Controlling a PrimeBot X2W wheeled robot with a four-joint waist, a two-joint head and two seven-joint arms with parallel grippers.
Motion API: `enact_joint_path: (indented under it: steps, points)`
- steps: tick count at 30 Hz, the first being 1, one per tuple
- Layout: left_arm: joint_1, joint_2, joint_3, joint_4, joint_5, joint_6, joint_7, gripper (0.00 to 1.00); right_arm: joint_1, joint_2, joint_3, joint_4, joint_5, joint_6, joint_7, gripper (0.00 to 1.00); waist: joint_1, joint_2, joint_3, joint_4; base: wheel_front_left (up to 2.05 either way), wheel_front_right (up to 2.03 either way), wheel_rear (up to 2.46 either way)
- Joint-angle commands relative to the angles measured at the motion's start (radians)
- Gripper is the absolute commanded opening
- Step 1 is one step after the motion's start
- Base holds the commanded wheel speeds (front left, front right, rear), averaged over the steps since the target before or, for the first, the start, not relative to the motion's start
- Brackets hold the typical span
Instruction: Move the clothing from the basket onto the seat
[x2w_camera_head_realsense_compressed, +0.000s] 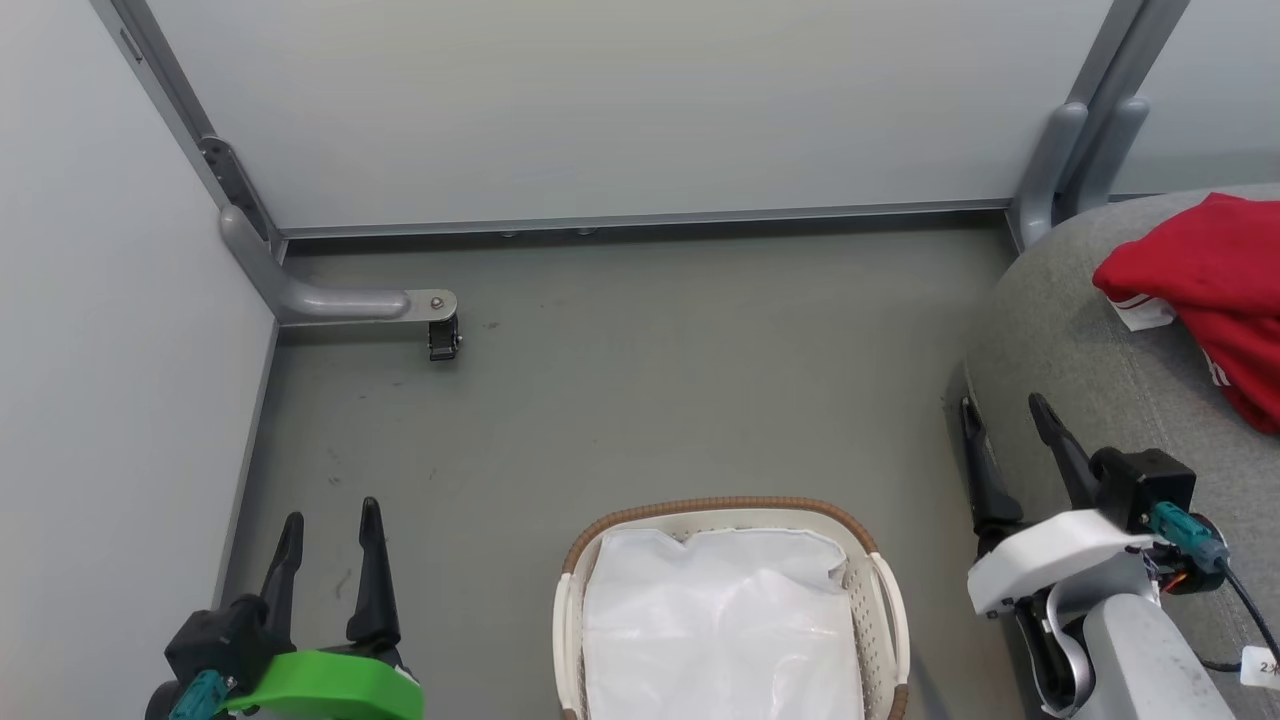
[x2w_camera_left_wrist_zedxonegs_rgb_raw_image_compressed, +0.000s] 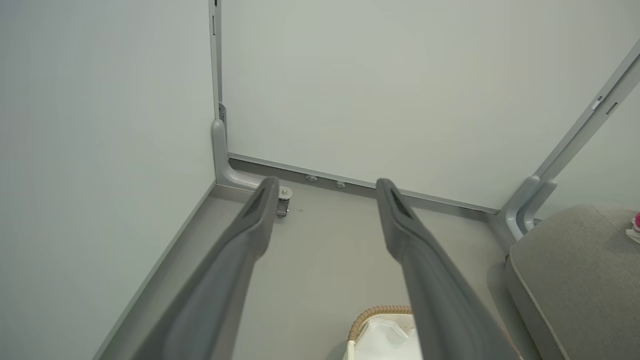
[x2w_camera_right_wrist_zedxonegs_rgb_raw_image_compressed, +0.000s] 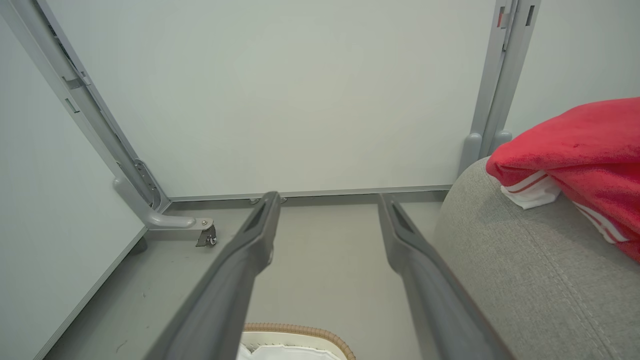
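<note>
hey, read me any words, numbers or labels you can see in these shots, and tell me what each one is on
"2", then a character cut off by the picture's edge: on the small white tag hanging from the black cable, head view.
White marks on the red clothing: too small to read.
Nothing else legible.

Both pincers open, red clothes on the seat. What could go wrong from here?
1. The right pincer hangs open close beside the seat; a sideways swing may scrape it or snag the clothing.
2. In the basket the liner lies bare, but the basket's near end is cut off in the head view; a garment might lie there unseen.
3. Another grab there could lift the liner by mistake.
</note>
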Motion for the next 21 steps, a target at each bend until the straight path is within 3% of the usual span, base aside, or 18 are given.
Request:
enact_joint_path:
  steps: [1,21]
  points:
    - [0.022,-0.002,0.007,0.005,0.006,-0.006,0.0,1.0,0.028,-0.004,0.006,-0.013,-0.002,-0.001,-0.002,1.0,0.0001,0.0078,-0.004,-0.004,0.0,0.0,0.0]
    - [0.002,-0.002,-0.01,0.04,-0.01,0.007,0.0,1.0,0.06,-0.004,0.052,-0.06,-0.009,-0.001,-0.002,1.0,0.0001,0.0078,0.004,-0.017,0.0,0.0,0.0]
